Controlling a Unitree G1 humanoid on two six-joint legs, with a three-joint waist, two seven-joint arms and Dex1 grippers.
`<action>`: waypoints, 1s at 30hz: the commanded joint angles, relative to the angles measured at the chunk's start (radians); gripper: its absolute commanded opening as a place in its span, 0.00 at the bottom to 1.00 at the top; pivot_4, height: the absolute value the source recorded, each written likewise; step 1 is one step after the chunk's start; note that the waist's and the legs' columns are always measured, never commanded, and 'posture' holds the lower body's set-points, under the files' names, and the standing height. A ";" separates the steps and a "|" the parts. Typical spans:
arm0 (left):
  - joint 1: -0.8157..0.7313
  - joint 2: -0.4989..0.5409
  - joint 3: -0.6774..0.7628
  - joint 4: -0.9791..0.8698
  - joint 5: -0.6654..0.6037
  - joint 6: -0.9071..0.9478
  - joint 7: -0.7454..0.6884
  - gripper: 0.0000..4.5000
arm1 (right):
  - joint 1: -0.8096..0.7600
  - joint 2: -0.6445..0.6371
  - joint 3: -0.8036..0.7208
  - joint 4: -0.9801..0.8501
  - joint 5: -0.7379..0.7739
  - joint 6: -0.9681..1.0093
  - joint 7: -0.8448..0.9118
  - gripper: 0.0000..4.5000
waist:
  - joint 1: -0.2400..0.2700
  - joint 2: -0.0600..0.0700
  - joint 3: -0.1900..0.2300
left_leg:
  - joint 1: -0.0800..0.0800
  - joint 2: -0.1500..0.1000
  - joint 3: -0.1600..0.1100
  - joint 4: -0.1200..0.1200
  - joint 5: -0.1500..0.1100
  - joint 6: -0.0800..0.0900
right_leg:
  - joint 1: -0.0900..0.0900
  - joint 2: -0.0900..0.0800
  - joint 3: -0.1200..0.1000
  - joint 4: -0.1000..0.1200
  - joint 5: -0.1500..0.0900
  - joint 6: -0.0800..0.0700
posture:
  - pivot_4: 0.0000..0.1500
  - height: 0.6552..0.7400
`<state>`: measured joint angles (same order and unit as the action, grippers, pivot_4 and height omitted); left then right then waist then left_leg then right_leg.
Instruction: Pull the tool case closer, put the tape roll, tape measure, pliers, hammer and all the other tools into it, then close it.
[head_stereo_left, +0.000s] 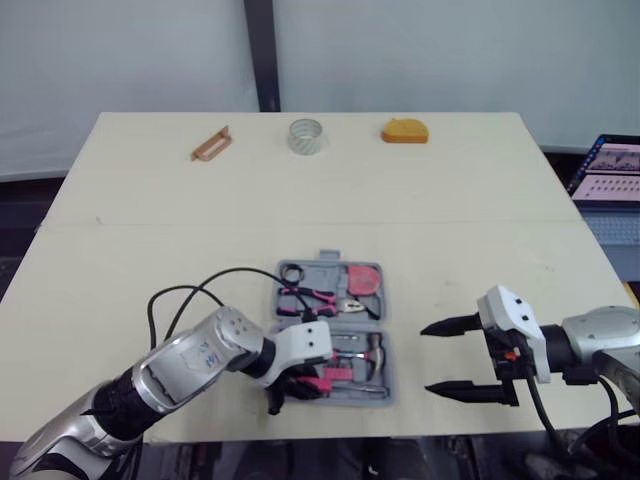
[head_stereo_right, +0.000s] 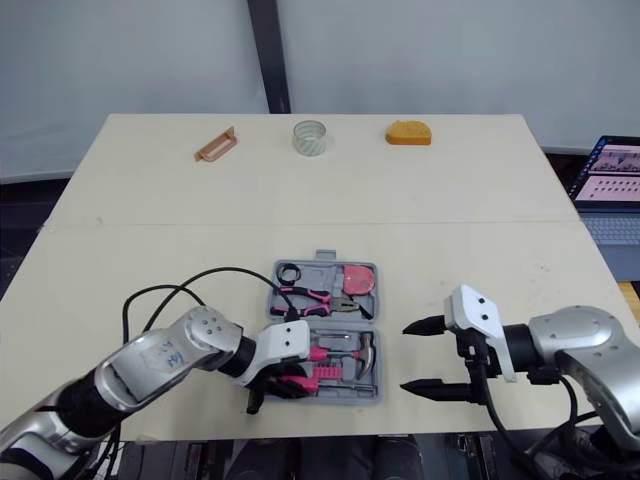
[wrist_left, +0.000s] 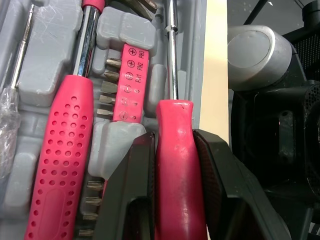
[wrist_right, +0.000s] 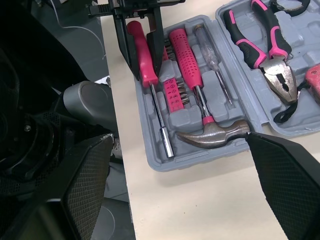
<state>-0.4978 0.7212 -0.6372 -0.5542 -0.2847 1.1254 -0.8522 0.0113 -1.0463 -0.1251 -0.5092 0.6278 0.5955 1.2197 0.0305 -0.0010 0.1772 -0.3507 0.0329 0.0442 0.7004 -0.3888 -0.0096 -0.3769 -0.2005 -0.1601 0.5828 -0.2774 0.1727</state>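
The grey tool case (head_stereo_left: 388, 378) lies open near the table's front edge. In it are pink-handled pliers (head_stereo_left: 315, 298), a hammer (wrist_right: 212, 134), a red tape measure (head_stereo_left: 363, 279), a bit holder and a black ring (head_stereo_left: 292, 272). My left gripper (head_stereo_left: 288, 388) is over the case's front left corner, shut on a pink screwdriver handle (wrist_left: 177, 170) that lies in its slot at the case's edge. My right gripper (head_stereo_left: 445, 357) hovers open to the right of the case, holding nothing. A clear tape roll (head_stereo_left: 307, 136) stands at the far edge.
At the table's far edge also lie a copper-coloured flat tool (head_stereo_left: 211, 143) to the left and an orange object (head_stereo_left: 404, 131) to the right. A laptop (head_stereo_left: 610, 172) sits off the table's right side. A black cable (head_stereo_left: 200, 290) loops over the table by my left arm.
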 joint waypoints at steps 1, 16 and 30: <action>-0.007 -0.008 0.000 -0.019 -0.006 -0.006 0.004 0.15 | -0.002 0.000 -0.017 -0.023 0.020 -0.003 0.006 1.00 | 0.000 0.000 0.000 | 0.000 0.000 0.000 0.000 0.000 0.000 | 0.000 0.000 0.000 0.000 0.000 0.000 | 1.00 1.00; -0.006 0.004 -0.008 -0.010 0.000 -0.026 0.000 0.60 | -0.003 0.006 -0.014 -0.017 0.015 -0.010 0.001 1.00 | 0.001 0.000 0.000 | 0.000 0.000 0.000 0.000 0.000 0.000 | 0.000 0.000 0.000 0.000 0.000 0.000 | 1.00 1.00; 0.023 0.036 0.118 -0.049 -0.079 -0.013 -0.023 0.79 | 0.006 0.008 -0.029 -0.024 0.030 -0.005 -0.002 1.00 | 0.001 0.000 0.000 | 0.000 0.000 0.000 0.001 0.000 0.000 | 0.000 0.000 0.000 0.001 0.000 0.000 | 1.00 1.00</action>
<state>-0.4910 0.7487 -0.5751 -0.5766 -0.3332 1.1308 -0.8591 0.0153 -1.0462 -0.1251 -0.5091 0.6335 0.5920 1.2196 0.0313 -0.0010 0.1772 -0.3507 0.0329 0.0437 0.7011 -0.3888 -0.0096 -0.3769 -0.2005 -0.1599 0.5834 -0.2774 0.1727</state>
